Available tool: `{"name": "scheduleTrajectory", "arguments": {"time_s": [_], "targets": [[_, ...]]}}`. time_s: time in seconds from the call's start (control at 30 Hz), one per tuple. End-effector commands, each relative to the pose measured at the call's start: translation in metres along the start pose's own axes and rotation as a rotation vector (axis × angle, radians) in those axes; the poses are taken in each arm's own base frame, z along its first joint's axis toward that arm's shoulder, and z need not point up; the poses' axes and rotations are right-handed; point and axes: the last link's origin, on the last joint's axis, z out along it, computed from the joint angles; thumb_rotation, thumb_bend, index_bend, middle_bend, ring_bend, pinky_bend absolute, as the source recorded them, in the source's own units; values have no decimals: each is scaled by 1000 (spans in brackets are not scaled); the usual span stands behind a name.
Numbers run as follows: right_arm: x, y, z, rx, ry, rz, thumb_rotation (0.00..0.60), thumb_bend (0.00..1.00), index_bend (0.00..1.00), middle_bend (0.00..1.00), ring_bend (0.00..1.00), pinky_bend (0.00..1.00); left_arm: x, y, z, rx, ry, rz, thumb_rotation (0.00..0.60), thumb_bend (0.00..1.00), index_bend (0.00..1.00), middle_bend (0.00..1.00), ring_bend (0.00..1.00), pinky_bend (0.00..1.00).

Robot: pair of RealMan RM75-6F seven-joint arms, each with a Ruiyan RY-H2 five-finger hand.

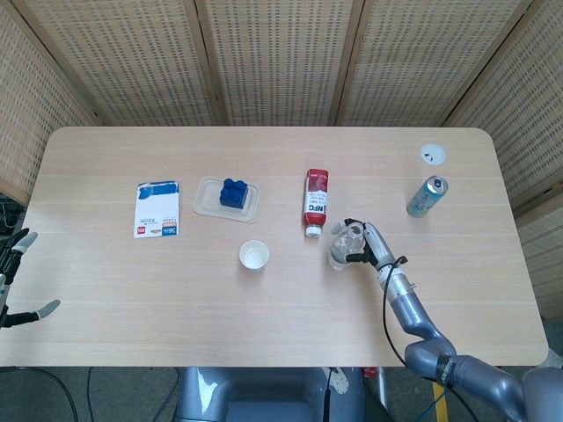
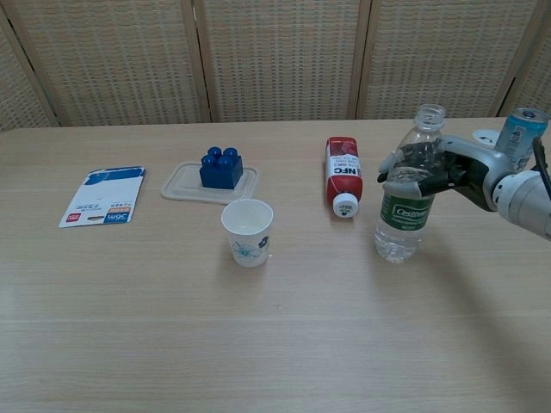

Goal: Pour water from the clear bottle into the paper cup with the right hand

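The clear bottle with a green label stands upright and uncapped on the table, right of the paper cup. My right hand grips its upper part from the right side. In the head view the bottle and right hand sit right of the cup. My left hand hangs off the table's left edge with its fingers apart and nothing in it.
A red NFC bottle lies on its side just left of the clear bottle. A blue block sits on a clear lid, a blue-white packet lies far left, and a can and white cap stand at the right.
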Motion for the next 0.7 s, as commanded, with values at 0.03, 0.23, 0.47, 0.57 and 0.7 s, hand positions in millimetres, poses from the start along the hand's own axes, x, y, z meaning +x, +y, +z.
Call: {"name": "scheduleTrajectory", "arguments": {"time_s": [0.03, 0.23, 0.47, 0.57, 0.7], "targets": [[0, 1, 0, -3, -11, -4, 600, 148, 305, 248, 53, 287, 0, 0, 0, 1, 1, 0, 600, 169, 0, 0, 0, 0], [0, 1, -1, -2, -24, -7, 600, 14, 191, 134, 0, 240, 0, 0, 0, -2, 0, 0, 600, 169, 0, 0, 0, 0], [0, 0, -3, 1, -40, -13, 600, 0, 8, 2, 0, 78, 0, 0, 0, -1, 0, -1, 600, 169, 0, 0, 0, 0], [2, -1, -4, 0, -48, -15, 600, 0, 0, 0, 0, 6, 0, 0, 0, -2, 0, -1, 600, 169, 0, 0, 0, 0], [11, 1, -8, -6, -57, -51, 600, 0, 0, 0, 0, 0, 0, 0, -1, -5, -2, -3, 600, 169, 0, 0, 0, 0]]}}
